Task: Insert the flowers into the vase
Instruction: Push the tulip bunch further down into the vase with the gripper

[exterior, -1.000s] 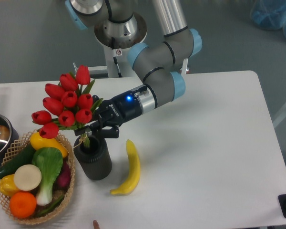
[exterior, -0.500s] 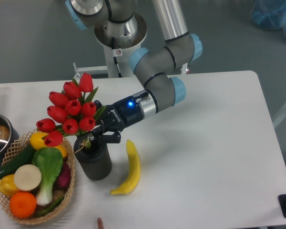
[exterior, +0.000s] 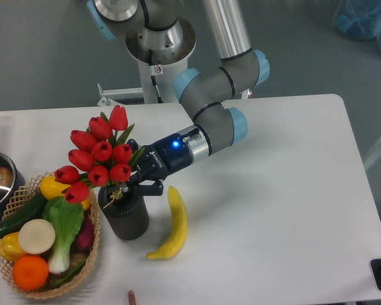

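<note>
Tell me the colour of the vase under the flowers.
Dark grey, matte. The vase shows plainly in the fixed camera view, just right of the basket.

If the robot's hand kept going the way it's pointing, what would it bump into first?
Probably the woven basket of vegetables. The hand, gripping the red tulip bunch at the dark grey vase's mouth, points down-left. Depth is unclear from one view.

Bright even overhead light, soft faint shadows, sharp focus, no glare, slight graininess
</note>
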Controlling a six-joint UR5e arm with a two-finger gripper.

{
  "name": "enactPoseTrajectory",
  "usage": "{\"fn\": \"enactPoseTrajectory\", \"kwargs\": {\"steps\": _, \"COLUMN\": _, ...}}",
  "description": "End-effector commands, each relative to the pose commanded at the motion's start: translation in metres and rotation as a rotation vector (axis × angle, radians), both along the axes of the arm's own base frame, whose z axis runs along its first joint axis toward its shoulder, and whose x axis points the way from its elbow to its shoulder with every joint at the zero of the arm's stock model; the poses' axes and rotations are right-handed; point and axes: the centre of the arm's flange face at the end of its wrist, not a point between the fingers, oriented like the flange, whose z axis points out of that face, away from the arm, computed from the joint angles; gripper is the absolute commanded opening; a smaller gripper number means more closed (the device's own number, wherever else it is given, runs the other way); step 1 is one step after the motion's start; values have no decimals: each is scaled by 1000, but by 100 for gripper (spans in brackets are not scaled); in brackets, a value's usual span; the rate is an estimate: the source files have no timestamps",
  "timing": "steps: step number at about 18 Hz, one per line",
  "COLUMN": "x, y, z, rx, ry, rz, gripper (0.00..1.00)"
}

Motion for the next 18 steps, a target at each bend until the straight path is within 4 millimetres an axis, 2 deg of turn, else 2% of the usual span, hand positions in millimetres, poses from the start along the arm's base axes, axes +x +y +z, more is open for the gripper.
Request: {"fn": "enactPoseTrajectory", "kwargs": {"steps": 18, "x": 2, "y": -5, "z": -13, "rx": 18, "ry": -15, "rz": 13, "gripper": 30}}
